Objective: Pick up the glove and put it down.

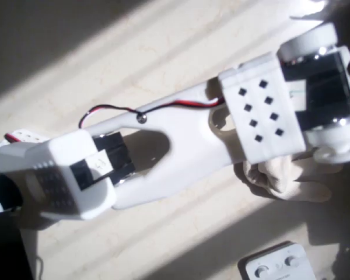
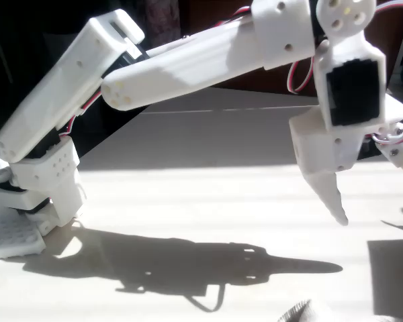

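The cream glove [image 1: 287, 178] lies crumpled on the pale table, partly tucked under the white wrist block [image 1: 262, 114] in the overhead view. A fuzzy cream edge at the bottom of the fixed view [image 2: 307, 312] looks like the same glove. My gripper [image 2: 373, 198] hangs well above the table, open, with nothing between its fingers. One pointed finger [image 2: 334, 198] aims down; the other jaw runs off the right edge. The glove sits nearer the camera than the fingertip, and they do not touch.
A white boxy device with round buttons [image 1: 275, 265] lies at the bottom edge, close to the glove. The arm's base [image 2: 33, 194] stands at the left. Hard sunlight throws the arm's shadow [image 2: 188, 265] across the table.
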Controlling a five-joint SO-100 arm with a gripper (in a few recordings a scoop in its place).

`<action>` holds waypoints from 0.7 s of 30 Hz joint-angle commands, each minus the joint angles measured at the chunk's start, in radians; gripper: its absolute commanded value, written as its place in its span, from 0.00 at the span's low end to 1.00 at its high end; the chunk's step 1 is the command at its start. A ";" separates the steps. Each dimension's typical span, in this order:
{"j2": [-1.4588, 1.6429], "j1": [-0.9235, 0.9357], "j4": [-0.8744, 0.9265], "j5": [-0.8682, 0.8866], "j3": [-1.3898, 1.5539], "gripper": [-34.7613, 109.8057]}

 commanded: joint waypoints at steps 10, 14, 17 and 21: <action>-0.072 -0.018 -0.018 -0.003 -0.018 0.47; -0.074 -0.018 -0.023 -0.005 -0.018 0.41; -0.081 -0.018 -0.058 -0.006 -0.018 0.31; -0.081 -0.018 -0.077 -0.008 -0.018 0.24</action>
